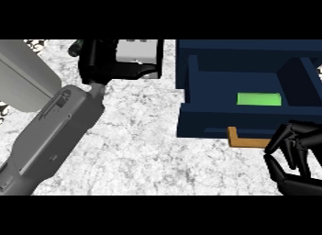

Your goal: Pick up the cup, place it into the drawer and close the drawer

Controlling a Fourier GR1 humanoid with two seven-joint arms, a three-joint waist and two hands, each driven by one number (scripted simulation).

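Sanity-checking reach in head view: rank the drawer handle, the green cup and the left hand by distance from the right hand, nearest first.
From the right hand, lower right:
1. Drawer handle, tan, just left of the fingers at the drawer front.
2. Green cup, inside the open blue drawer, above the hand.
3. Left hand, upper left, across the counter.

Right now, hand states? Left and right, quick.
Left hand: raised at the view's top; cannot tell if its fingers are open or shut.
Right hand: fingers curled, holding nothing, by the drawer's handle.
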